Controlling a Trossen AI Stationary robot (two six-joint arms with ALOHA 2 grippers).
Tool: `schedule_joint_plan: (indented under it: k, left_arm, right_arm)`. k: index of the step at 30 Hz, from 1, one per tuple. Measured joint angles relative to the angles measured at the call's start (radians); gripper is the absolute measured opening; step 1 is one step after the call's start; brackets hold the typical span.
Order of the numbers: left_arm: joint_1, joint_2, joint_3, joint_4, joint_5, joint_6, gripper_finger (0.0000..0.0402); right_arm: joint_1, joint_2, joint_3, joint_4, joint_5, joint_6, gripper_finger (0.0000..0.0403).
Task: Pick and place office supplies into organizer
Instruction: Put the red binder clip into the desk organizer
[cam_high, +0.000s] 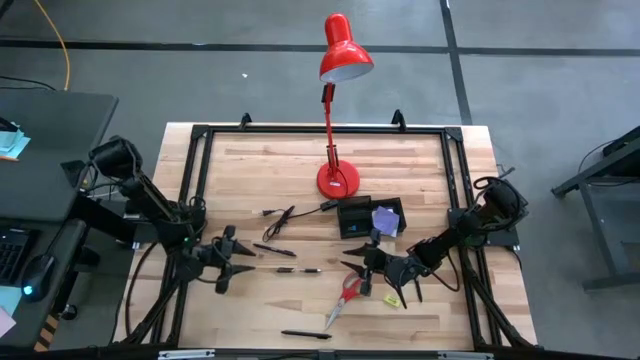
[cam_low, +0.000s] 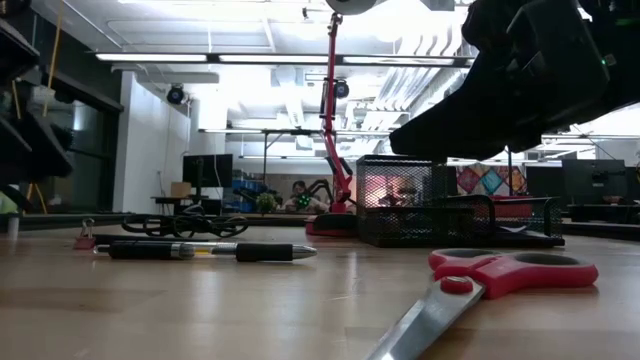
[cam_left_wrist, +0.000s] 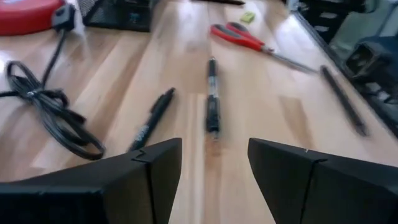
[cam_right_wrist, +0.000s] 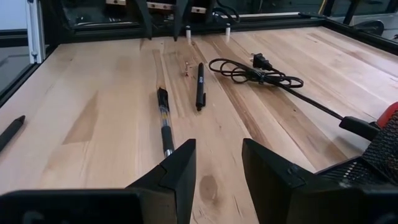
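- left gripper (cam_high: 243, 264): hovers over the left half of the wooden table (cam_high: 260, 310); its fingers (cam_left_wrist: 155, 180) stand apart with nothing between them, seen in the left wrist view, facing the middle pen.
- right gripper (cam_high: 366, 264): sits near the table's middle, just in front of the organizer and above the scissors' handles; fingers (cam_right_wrist: 180, 168) parted, with bare wood between them.
- organizer (cam_high: 370, 217): black mesh tray just right of the lamp's base, near the middle of the table; a purple sticky-note pad (cam_high: 386, 219) lies in its right part.
- scissors (cam_high: 345, 297): red-handled, flat on the table in front of the organizer, blades pointing toward the near edge; in the low view they lie closest to the camera (cam_low: 470, 290).
- middle pen (cam_high: 298, 270): lies between the two grippers, lengthwise across the table.
- second pen (cam_high: 272, 250): lies just beyond it, slightly angled, near the cable.
- third pen (cam_high: 305, 335): lies alone close to the near edge.
- yellow-green piece (cam_high: 391, 299): small, on the table just right of the scissors.
- black cable (cam_high: 280, 220): coiled, left of the lamp's base.
- red desk lamp (cam_high: 340, 120): stands at the far middle of the table.
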Motion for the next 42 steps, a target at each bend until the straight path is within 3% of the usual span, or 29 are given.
schedule_joint_plan:
  k: [17,35,42]
  left_arm:
    - [0.169,0.010,0.001,-0.109,0.120,0.019,0.0177]
    - [0.166,0.023,0.002,-0.137,0.129,0.001,0.0177]
    - [0.167,0.098,0.018,-0.117,0.125,-0.002,0.0177]
  right_arm:
    - [0.000,0.000,0.000,0.000,0.000,0.008,0.0124]
    - [0.000,0.000,0.000,-0.003,0.000,0.008,0.0124]
    - [0.000,0.000,0.000,-0.009,0.000,0.008,0.0124]
